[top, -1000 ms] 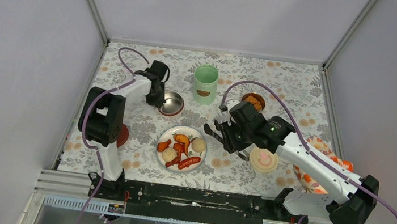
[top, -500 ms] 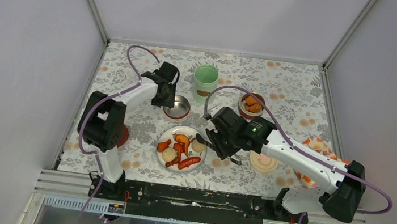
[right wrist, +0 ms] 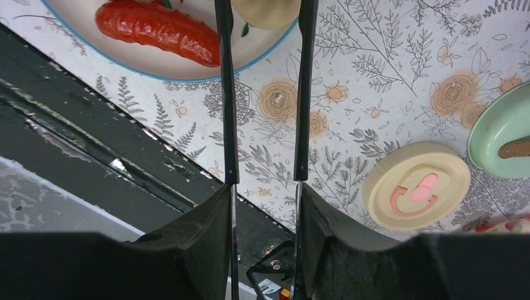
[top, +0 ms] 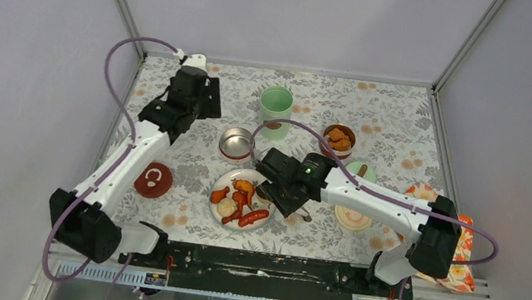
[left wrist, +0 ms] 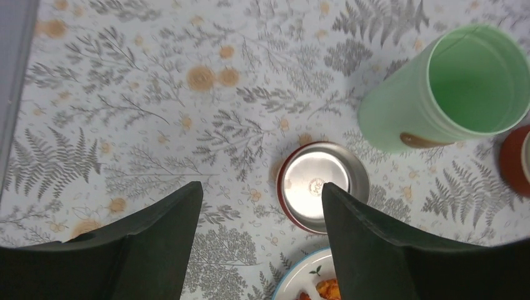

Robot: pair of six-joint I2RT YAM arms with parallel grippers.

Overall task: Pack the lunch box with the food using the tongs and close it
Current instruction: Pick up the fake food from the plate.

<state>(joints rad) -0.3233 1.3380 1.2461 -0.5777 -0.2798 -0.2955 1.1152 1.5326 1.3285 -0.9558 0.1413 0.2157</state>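
My left gripper (left wrist: 261, 186) hangs wide open and empty above the steel bowl (left wrist: 317, 187) beside the jar (left wrist: 400, 119), while my right gripper (right wrist: 267, 186) clamps the tongs (right wrist: 224, 94), their arms either side of a pale ball (right wrist: 265, 11) on the plate (right wrist: 187, 75).

We see plain grey walls (top: 287, 15) on three sides, floral tablecloth (top: 398, 113) below, black rail (top: 257, 262) at near edge.

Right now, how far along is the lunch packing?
Done: one bowl holds fried chunks. In hand: the right gripper holds the tongs over the plate, either side of a pale ball; the left gripper hangs open and empty above the empty bowl. Left: the sausage and other food on the plate, the empty jar, and the red lid, cream lid and green lid, all off.
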